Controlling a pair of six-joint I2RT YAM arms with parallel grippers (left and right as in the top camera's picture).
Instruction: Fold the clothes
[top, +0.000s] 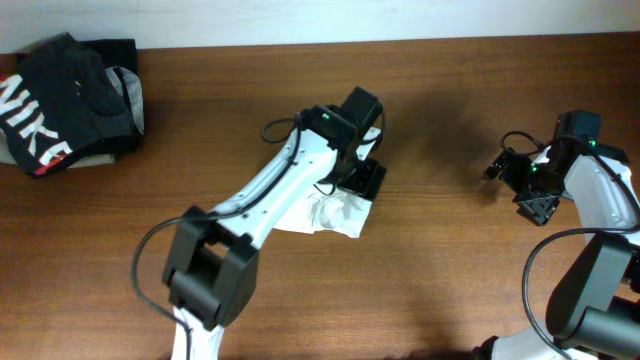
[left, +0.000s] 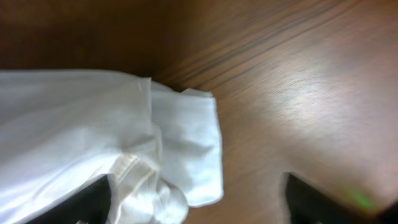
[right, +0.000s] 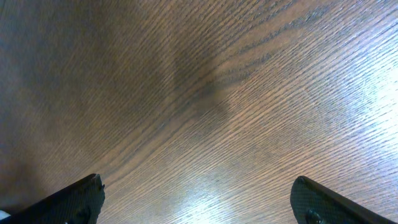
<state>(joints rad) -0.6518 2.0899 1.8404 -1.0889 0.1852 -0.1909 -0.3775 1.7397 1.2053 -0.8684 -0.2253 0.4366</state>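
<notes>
- White shirt (left: 93, 124) fills the left half of my left wrist view, rumpled, one flap lapping onto the table (left: 298, 93)
- Left gripper (left: 199, 202) stands wide over it, gripping nothing
- Right gripper (right: 199, 202) wide too, over the table at the overhead's right, well apart from the shirt
- Shirt sits bunched at overhead centre, so I judge folding barely begun
- Next: pinch an edge, spread it flat

Wooden table (top: 450, 280) carries a crumpled white T-shirt (top: 338, 216) and dark garments (top: 60, 100) far left
</notes>
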